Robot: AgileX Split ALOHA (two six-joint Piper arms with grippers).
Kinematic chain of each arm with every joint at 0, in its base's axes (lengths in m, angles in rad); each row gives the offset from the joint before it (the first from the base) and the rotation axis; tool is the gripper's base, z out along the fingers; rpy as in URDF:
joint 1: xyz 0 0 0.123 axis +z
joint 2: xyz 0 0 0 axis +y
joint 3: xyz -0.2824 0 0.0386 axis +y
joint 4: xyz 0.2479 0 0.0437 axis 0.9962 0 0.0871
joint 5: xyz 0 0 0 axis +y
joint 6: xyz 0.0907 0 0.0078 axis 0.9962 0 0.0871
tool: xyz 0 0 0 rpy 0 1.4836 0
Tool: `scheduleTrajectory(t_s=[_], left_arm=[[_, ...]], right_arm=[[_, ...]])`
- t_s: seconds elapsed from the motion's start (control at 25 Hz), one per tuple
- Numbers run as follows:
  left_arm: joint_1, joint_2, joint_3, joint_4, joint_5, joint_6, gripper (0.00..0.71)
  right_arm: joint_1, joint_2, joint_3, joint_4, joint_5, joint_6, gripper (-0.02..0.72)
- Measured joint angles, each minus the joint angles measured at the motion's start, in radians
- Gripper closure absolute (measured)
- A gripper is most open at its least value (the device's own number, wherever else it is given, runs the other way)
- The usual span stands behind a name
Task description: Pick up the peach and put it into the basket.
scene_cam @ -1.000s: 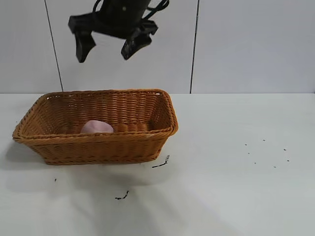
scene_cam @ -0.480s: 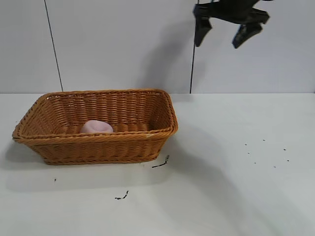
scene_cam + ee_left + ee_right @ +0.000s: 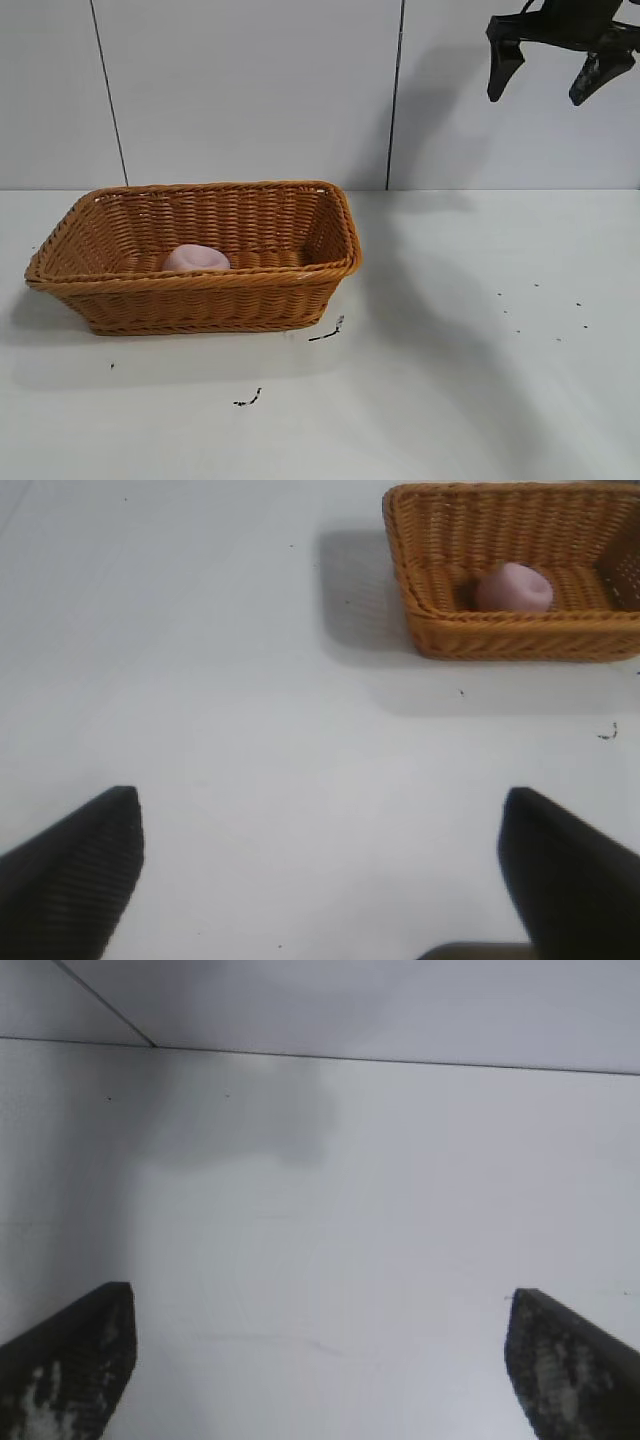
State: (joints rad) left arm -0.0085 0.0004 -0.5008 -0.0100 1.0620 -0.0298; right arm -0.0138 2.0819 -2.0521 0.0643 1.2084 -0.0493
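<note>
The small, pale pink, rounded peach point(image 3: 197, 258) lies inside the large rectangular orange-brown woven wicker basket point(image 3: 200, 300), on its floor toward the near long wall and left of centre. It sits slightly flattened, broad side down; which way its stem end faces I cannot tell. The basket's long axis runs left to right across the white table point(image 3: 470, 360). My right gripper point(image 3: 548, 74) hangs high at the upper right, well apart from the basket, fingers spread wide and holding nothing. My left gripper point(image 3: 320, 865) hovers over bare table, likewise spread wide and empty.
</note>
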Motion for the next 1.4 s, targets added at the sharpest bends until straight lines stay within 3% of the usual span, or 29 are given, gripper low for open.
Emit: scheduleTrajectory(t_s=[0.4,0.44,0.72,1.04,1.4], left_arm=[[0.000,0.000,0.000,0.000,0.000,0.000,0.017],[0.000,0.000,0.000,0.000,0.000,0.000,0.017],[0.000,0.000,0.000,0.000,0.000,0.000,0.017],[0.000,0.000,0.000,0.000,0.000,0.000,0.017],[0.000,0.000,0.000,0.000,0.000,0.000,0.017]], right_arm=[[0.000,-0.651,0.667,0.008,0.001,0.000,0.008],[0.000,-0.651,0.667,0.008,0.001,0.000,0.008],[0.000,-1.244,1.163,0.008,-0.022,0.006,0.008],[0.000,-1.734,1.477,0.008,-0.198,0.007,0.008],[0.000,-2.009,1.555,-0.005,-0.181,0.018,0.008]])
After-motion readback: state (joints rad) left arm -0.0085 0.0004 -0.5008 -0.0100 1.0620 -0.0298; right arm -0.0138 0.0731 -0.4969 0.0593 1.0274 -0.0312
